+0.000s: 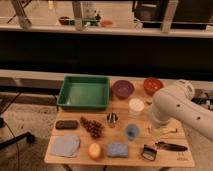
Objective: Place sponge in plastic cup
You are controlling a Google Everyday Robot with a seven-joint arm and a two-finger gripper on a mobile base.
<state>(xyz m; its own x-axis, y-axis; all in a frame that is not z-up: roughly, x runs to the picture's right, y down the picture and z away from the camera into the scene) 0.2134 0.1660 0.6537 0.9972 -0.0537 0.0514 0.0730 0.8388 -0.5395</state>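
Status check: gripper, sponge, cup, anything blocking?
Gripper open, empty, at right side of table. Sponge lying at front edge, plastic cup just behind it. Nothing between them.

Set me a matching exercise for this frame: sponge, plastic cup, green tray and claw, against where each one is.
Things:
1. sponge
2. plastic cup
3. green tray
4. claw

Places:
A. back left of the table
B. front edge, right of the orange fruit
C. over the right side, at the white arm's end
D. just behind the sponge, slightly to its right

Pairs: 1-B, 2-D, 3-A, 4-C.
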